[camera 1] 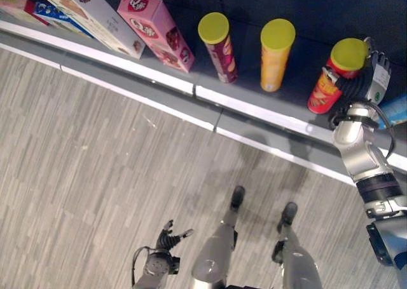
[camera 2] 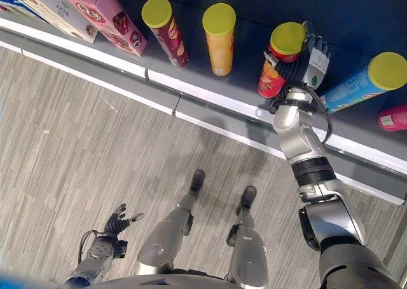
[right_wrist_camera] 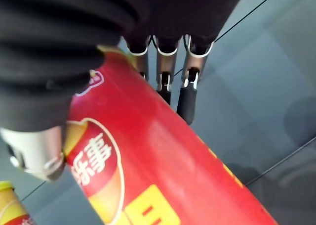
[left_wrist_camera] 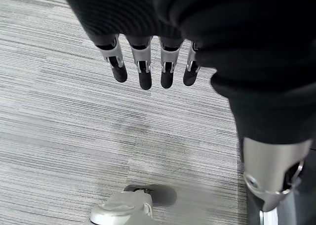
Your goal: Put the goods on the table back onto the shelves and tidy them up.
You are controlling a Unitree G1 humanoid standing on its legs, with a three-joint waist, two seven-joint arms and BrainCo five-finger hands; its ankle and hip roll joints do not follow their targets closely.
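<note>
In the left eye view, the red chip can [camera 1: 329, 79] stood at the upper right on the shelf [camera 1: 254, 105], the right hand [camera 1: 375, 70] around it. The left hand [camera 1: 166, 238] hung at the lower left. Left wrist view: fingers [left_wrist_camera: 143, 71] straight and apart. Right wrist view: fingers [right_wrist_camera: 187, 86] curled on the can.

A red can [camera 2: 275, 70] with a yellow-green lid and yellow markings is showing beside an orange can [camera 2: 220, 44] and a maroon can [camera 2: 168, 35], both lidded yellow-green; a blue can [camera 2: 362, 86] is wearing the same lid colour; a pink box [camera 1: 159, 32] is carrying red-and-white print; the floor [camera 1: 95, 174] is showing grey streaks
</note>
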